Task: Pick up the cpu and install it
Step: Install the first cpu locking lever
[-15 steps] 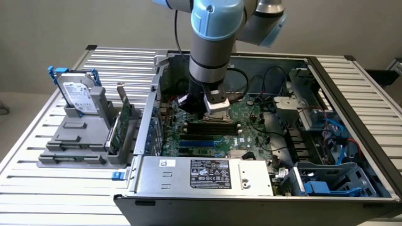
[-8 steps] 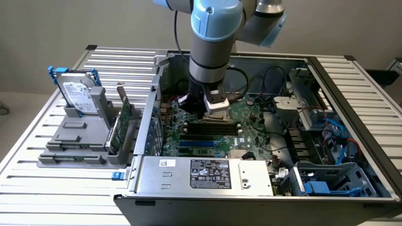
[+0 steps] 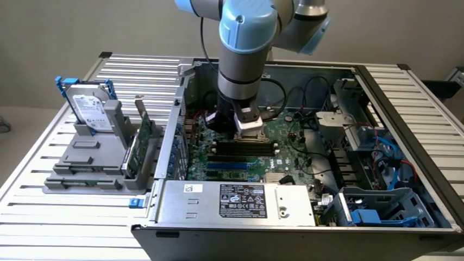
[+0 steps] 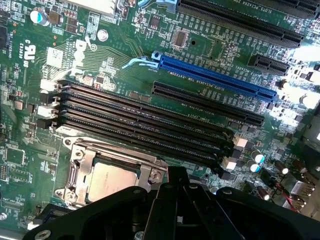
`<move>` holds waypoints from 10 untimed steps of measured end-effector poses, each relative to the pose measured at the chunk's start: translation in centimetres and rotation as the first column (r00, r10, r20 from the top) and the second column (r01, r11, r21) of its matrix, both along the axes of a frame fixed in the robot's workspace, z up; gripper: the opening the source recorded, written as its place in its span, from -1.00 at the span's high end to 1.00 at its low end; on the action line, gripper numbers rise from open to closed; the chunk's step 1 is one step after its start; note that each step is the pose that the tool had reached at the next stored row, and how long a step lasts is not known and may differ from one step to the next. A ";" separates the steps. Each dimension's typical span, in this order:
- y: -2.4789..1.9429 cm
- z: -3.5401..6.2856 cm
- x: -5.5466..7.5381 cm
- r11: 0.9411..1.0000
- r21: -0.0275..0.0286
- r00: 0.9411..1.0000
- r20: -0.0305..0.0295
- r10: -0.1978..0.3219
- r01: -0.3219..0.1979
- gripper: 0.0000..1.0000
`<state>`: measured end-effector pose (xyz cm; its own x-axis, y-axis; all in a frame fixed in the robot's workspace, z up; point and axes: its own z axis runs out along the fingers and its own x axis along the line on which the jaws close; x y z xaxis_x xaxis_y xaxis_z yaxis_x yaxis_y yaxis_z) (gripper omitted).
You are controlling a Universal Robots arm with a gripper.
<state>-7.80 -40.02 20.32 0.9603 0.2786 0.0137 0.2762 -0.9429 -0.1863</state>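
1. The grey-and-blue robot arm (image 3: 245, 49) reaches down from above into the open dark metal computer case (image 3: 305, 228), which lies on its side on the ribbed, silvery slatted surface (image 3: 65, 228).
2. Its black fingers (image 4: 176, 186) are pressed together with nothing between them; in the exterior view the gripper (image 3: 250, 130) hangs low over the green motherboard (image 3: 290, 157).
3. The cpu (image 4: 112, 181), a small flat square chip with a plain silvery-beige metal top, sits inside the silver metal socket frame (image 4: 80, 165) on the board, just beside the fingertips and not held by them.
4. Next to the socket run four long black memory slots (image 4: 140, 122), side by side, and beyond them a long blue expansion slot (image 4: 215, 77) and a black one (image 4: 207, 104).
5. Towards the exterior view's left, outside the case, a grey plastic holder (image 3: 91, 157) stands on the surface. It carries an upright grey hard drive with a white label and blue handles (image 3: 88, 109) and an upright green circuit card (image 3: 145, 136).
6. A silver power supply box with a black label (image 3: 243, 202) fills the near edge of the case.
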 end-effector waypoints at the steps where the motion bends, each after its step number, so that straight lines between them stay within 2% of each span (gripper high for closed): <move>1: 0.04 -0.12 0.0 1.000 0.000 1.000 0.000 -0.001 0.001 0.79; 8: 0.38 -0.38 -0.1 1.000 -0.002 1.000 0.001 -0.008 0.008 0.79; 10: 0.44 -0.44 -0.1 1.000 -0.003 1.000 0.001 -0.010 0.010 0.79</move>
